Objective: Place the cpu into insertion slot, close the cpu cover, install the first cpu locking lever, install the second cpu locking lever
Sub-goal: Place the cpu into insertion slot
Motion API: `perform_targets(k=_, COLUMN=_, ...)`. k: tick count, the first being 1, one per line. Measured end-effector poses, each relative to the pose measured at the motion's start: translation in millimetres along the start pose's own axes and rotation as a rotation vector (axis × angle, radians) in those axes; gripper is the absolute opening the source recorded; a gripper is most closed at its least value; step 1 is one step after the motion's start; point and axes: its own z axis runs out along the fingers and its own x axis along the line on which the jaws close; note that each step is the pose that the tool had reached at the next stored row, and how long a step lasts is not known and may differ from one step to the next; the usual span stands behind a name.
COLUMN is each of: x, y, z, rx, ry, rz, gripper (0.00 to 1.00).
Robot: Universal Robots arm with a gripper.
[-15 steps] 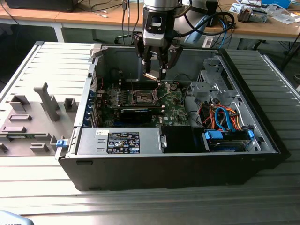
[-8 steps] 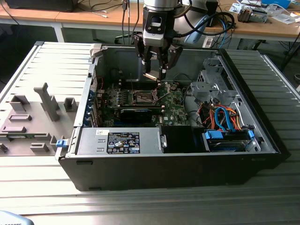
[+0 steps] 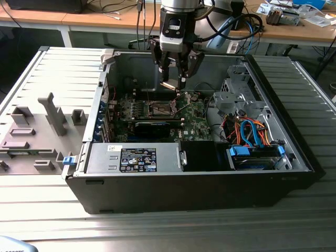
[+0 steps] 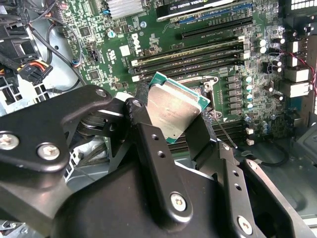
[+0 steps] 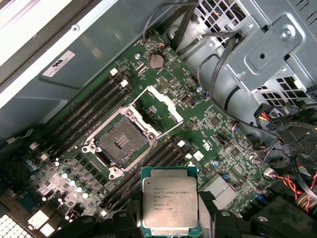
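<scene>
1. The gripper is clenched on the cpu, pinching its opposite edges; the silvery face shows in both wrist views.
2. The cpu hangs above the green circuit board, apart from the insertion slot, whose dark centre lies exposed.
3. The cpu cover stands lifted open beside the slot.
4. The board sits inside the open computer case.

Silvery, green-edged cpu; green board; seemingly dark insertion slot.

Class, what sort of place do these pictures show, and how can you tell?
Likely a robotics lab: an open computer case lies on a slatted metal table, the gripper holds the cpu over it, and cluttered wooden desks stand behind.
</scene>
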Motion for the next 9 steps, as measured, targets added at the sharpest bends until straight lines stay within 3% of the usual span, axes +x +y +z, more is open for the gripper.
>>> perform_targets(k=9, x=0.0, y=0.0, z=0.1, rx=0.0014, ry=0.0001, rz=0.008, gripper=0.54)
